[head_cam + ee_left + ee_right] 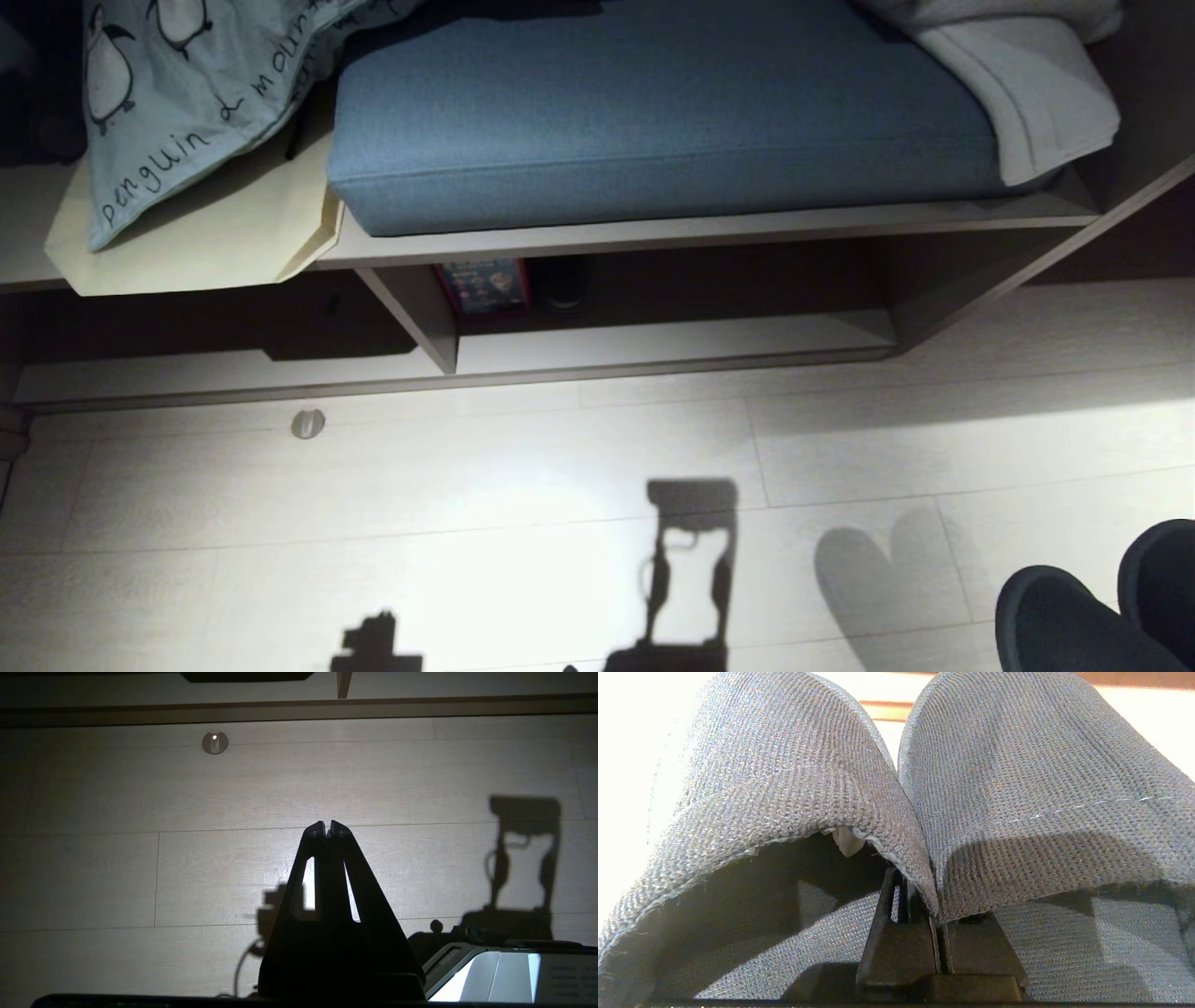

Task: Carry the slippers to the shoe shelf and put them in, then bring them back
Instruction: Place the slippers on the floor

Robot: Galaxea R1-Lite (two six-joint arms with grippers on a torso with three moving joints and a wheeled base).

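The slippers (1017,765), judged soft and light, are pinched together at their inner uppers by the right gripper (936,914), while the left gripper (327,828) is pressed together, empty.

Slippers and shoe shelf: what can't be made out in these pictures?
- Slippers: head view, cut off by the corner edge; heels unseen.
- Right gripper: right wrist view, fingertips buried between the slipper uppers.
- Shoe shelf: head view, back lost in shadow; dark item beside the red-blue box unidentifiable.
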